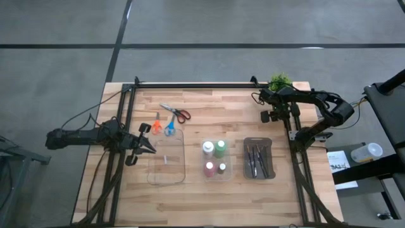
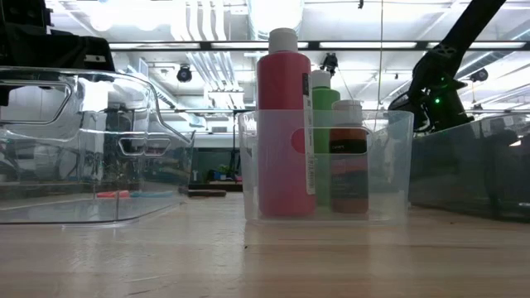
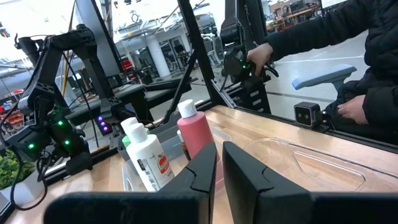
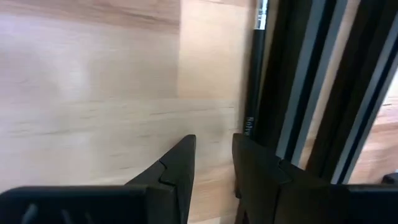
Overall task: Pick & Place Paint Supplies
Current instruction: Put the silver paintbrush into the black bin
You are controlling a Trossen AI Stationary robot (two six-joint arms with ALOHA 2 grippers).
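Seen from above, the left gripper (image 1: 147, 145) is held raised at the left edge of the large clear tray (image 1: 167, 174), its fingers (image 3: 205, 171) drawn nearly together with only a narrow gap and nothing between them. Just beyond it, the orange-handled scissors (image 1: 155, 126) and blue-handled scissors (image 1: 170, 127) lie side by side on the tabletop (image 1: 215, 104) at the tray's far end, with the red-handled scissors (image 1: 176, 113) a little farther toward the far edge. The four paint bottles (image 1: 214, 158) are stood in a small clear bin at the tabletop's middle, well apart from both grippers, and the paintbrushes (image 1: 257, 159) are laid in the dark grey tray (image 1: 259, 143) to the right. The right gripper (image 1: 268, 116) is moving at the tabletop near the far right corner, beside the potted plant (image 1: 280, 82), fingers (image 4: 180, 163) slightly parted and empty. Bare wood is left open along the near edge.
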